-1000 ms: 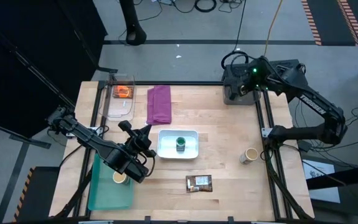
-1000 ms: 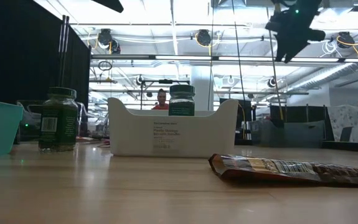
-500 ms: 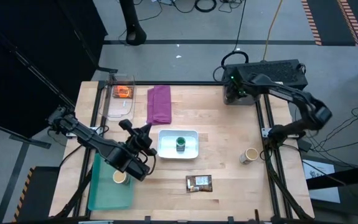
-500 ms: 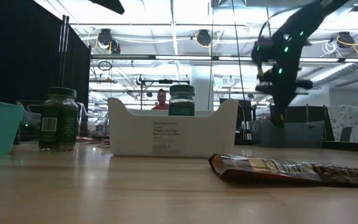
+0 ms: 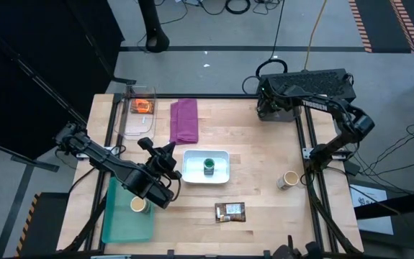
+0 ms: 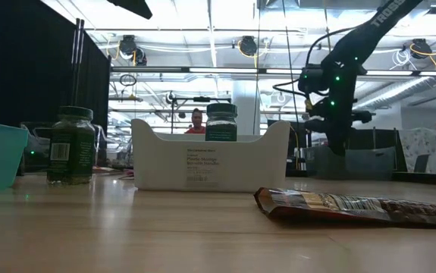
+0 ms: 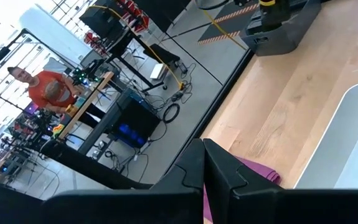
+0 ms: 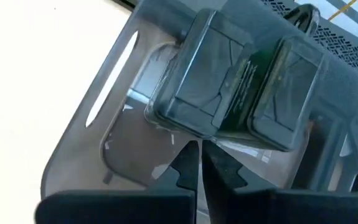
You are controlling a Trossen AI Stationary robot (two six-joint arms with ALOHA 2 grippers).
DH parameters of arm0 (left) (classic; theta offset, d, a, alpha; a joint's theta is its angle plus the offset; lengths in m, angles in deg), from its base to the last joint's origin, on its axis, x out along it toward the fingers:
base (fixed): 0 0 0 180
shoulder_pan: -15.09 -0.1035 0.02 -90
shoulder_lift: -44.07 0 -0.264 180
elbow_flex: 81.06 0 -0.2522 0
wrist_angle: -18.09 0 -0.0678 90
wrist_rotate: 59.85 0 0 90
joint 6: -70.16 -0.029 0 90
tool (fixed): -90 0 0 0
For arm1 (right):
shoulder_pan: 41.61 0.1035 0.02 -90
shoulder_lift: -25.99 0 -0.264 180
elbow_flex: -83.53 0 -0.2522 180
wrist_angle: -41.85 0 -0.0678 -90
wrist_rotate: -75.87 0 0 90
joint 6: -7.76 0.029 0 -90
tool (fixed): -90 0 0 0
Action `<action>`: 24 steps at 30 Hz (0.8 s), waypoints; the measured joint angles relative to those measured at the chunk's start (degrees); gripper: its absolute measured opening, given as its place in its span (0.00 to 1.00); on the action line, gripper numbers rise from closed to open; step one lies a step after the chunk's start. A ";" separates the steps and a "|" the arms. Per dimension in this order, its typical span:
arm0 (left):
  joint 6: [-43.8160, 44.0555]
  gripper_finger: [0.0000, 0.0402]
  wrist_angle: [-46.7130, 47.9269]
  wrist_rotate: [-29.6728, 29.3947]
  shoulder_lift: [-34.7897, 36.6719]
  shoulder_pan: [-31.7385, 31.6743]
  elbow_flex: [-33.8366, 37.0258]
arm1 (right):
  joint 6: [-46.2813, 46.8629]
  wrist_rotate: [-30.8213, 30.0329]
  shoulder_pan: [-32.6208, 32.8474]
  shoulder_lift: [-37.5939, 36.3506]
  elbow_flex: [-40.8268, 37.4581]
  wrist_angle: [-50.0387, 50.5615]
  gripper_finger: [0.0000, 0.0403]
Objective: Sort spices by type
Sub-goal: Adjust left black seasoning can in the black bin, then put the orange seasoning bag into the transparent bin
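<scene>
A green-lidded jar (image 5: pixel 209 166) stands in the white tray (image 5: pixel 221 176), also seen in the low view as jar (image 6: pixel 221 121). A second green-lidded jar (image 6: pixel 71 145) stands on the table left of the tray; my left arm hides it from above. One tan-lidded jar (image 5: pixel 138 205) sits in the teal bin (image 5: pixel 120 230), another (image 5: pixel 288 180) stands on the table at the right. The dark brown packet (image 5: pixel 230 211) lies flat near the near edge. The orange packet (image 5: pixel 142 106) lies in a clear container. My left gripper (image 5: pixel 165 153) hovers shut beside the tray's left end. My right gripper (image 8: pixel 200 152), shut, points down over the grey bin at the far right.
A folded purple cloth (image 5: pixel 184 119) lies between the clear container (image 5: pixel 137 126) and the tray's far side. A grey bin and a dark box (image 5: pixel 322 83) fill the far right corner. Bare wood lies between the tray and the right-hand jar. A person (image 7: pixel 48 87) stands beyond the table.
My right arm has folded back toward the table's far right corner, and its gripper has come down from high above to just over the grey bin. My left arm and all the jars and packets have stayed where they were.
</scene>
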 joint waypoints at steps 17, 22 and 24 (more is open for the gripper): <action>0.03 0.01 0.00 0.00 0.00 0.00 0.00 | 0.72 -0.14 0.36 -7.31 0.00 5.07 0.00; 0.04 0.01 -0.02 0.00 0.02 -0.02 0.00 | 1.91 -0.05 4.51 -15.65 0.00 9.62 0.00; 0.06 0.01 -0.18 0.00 0.01 -0.02 0.00 | 2.90 0.04 7.96 -18.83 0.00 10.79 0.00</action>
